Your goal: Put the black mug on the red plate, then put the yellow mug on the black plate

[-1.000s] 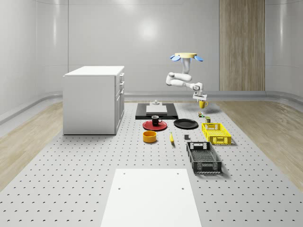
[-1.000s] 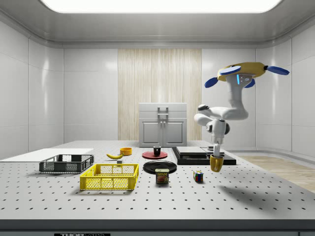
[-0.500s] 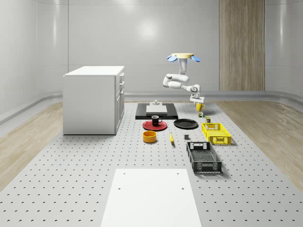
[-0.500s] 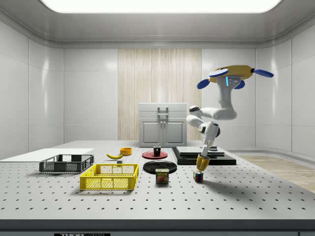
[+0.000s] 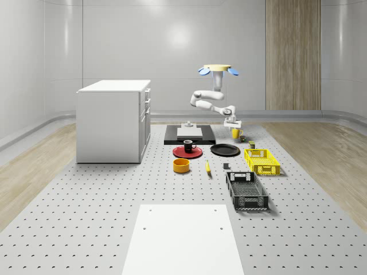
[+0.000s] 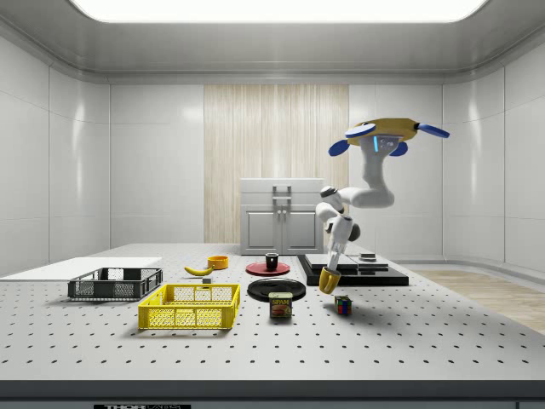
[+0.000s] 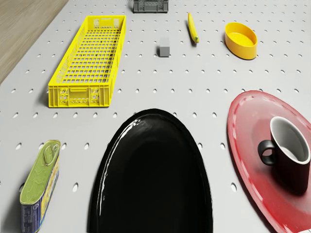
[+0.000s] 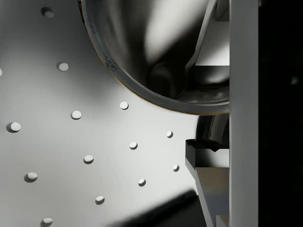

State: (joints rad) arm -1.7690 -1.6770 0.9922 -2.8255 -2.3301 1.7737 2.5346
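Observation:
The yellow mug [image 5: 235, 133] [image 6: 329, 281] hangs tilted a little above the table, with my gripper [image 5: 232, 125] [image 6: 331, 270] [image 8: 206, 113] shut on its rim. In the wrist view the mug's grey inside [image 8: 156, 42] is close up, with one finger [image 8: 208, 163] outside the wall. The mug hangs just to the right of the black plate [image 5: 225, 150] [image 6: 277, 289] [image 7: 150, 174] in the side view, and beyond its far right edge in the whole-scene view. The black mug [image 5: 188, 145] [image 6: 272, 262] [image 7: 289, 155] stands upright on the red plate [image 5: 187, 152] [image 6: 258, 268] [image 7: 248, 160]. The drone [image 5: 215, 69] [image 6: 381, 136] hovers over the table's far part.
A spam can [image 6: 280, 305] [image 7: 41, 182] and a colour cube [image 6: 343, 305] lie close to the black plate. A yellow crate [image 5: 262, 161] [image 7: 90, 58], black crate [image 5: 246, 190], banana [image 5: 207, 167], yellow bowl [image 5: 182, 165], black tray [image 5: 189, 134] and white cabinet [image 5: 114, 120] stand around.
The drone and arm have carried the yellow mug toward the left in both fixed views, closer to the black plate. The mug now tilts more.

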